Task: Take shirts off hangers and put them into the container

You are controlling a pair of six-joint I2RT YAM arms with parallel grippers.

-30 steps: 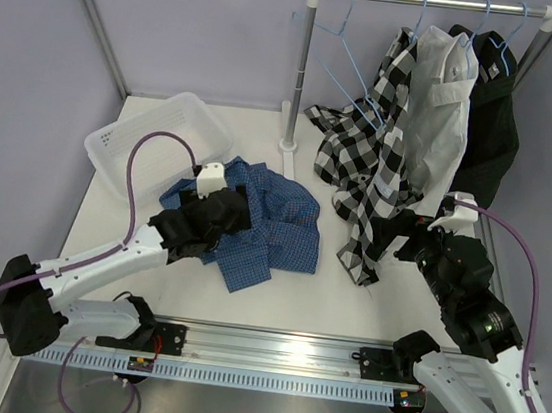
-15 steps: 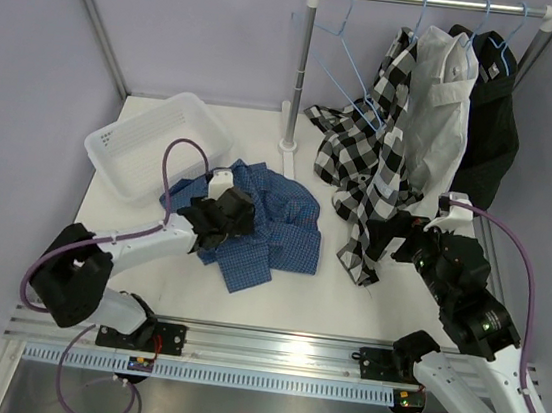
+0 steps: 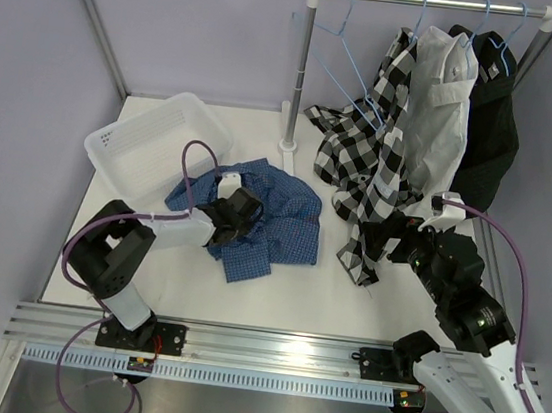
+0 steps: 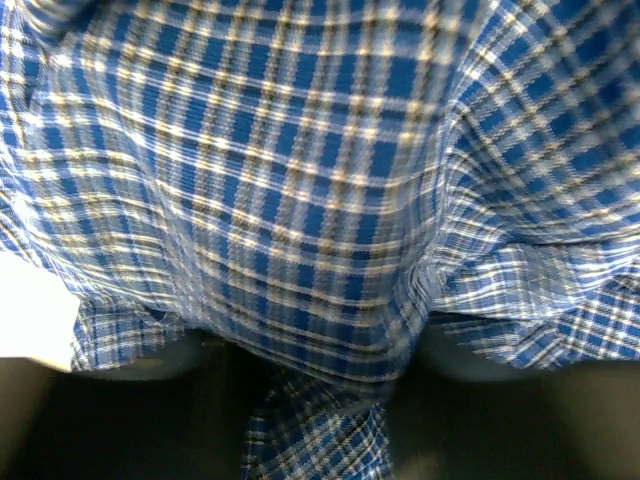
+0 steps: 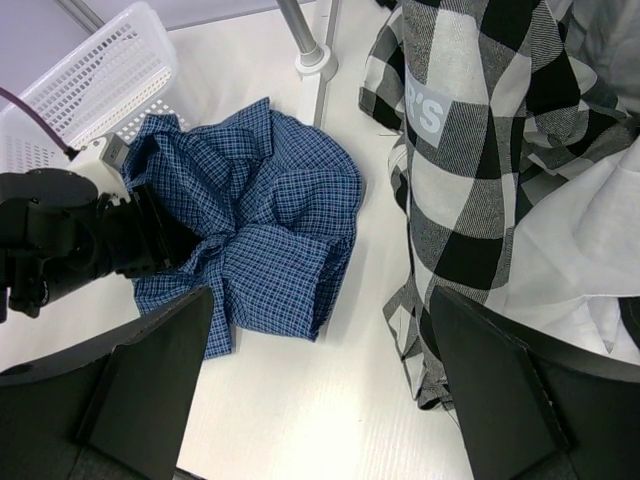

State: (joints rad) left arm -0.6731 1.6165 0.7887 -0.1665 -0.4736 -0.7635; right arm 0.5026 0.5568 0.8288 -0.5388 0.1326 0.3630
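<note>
Blue check shirt (image 3: 264, 220) lies heaped just beside the container (image 3: 123, 137), off its hanger but not yet in. The left gripper (image 3: 238, 209) is sunk in it, jaws partly closed about a fold, though whether they grip I cannot tell; the right gripper (image 3: 380, 242), far from the container, gapes empty. The next move calls for a firm pinch, then a lift over the container's rim.

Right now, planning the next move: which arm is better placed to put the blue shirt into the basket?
Left. The left gripper sits on the blue shirt, next to the basket. The right gripper hangs open near the black-and-white shirt, farther from the basket.
</note>
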